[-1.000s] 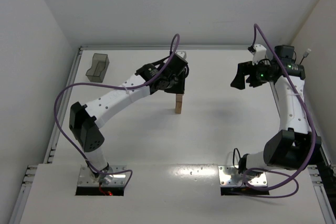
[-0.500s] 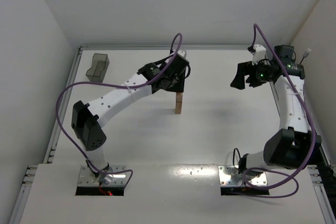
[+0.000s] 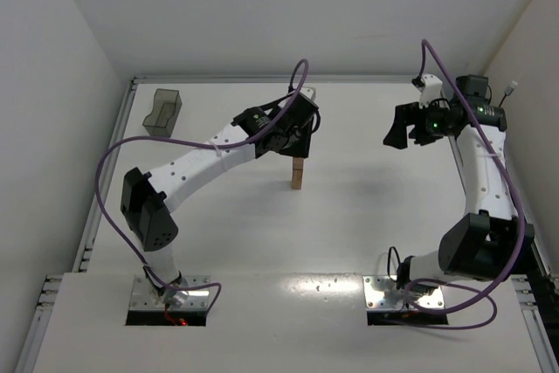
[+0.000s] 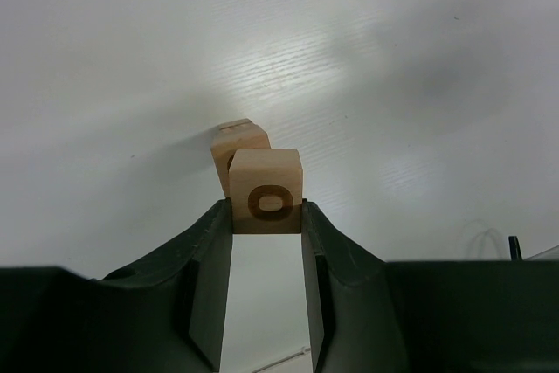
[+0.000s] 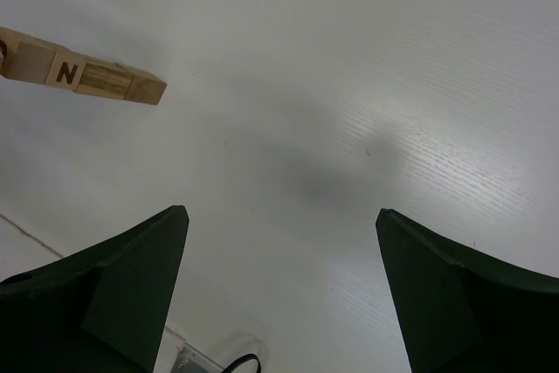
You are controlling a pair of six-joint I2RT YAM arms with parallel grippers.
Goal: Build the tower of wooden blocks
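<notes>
The tower [image 3: 298, 176] is a narrow column of tan wood blocks standing mid-table. My left gripper [image 3: 298, 148] hangs right over its top. In the left wrist view the left gripper [image 4: 266, 214] is shut on a ring-marked wood block [image 4: 266, 201], ring face towards the camera. The tower's top [image 4: 238, 141] shows just behind and left of the held block; I cannot tell whether they touch. My right gripper [image 3: 397, 134] is open and empty, raised at the right; its wrist view shows the tower [image 5: 87, 77] far off, with an N-marked face.
A translucent dark-grey plastic bin [image 3: 162, 112] stands at the far left near the table's back edge. White walls enclose the table on the left, back and right. Purple cables loop over both arms.
My left arm has shifted slightly right and down over the tower, the block still in its jaws. The right arm has not moved.
</notes>
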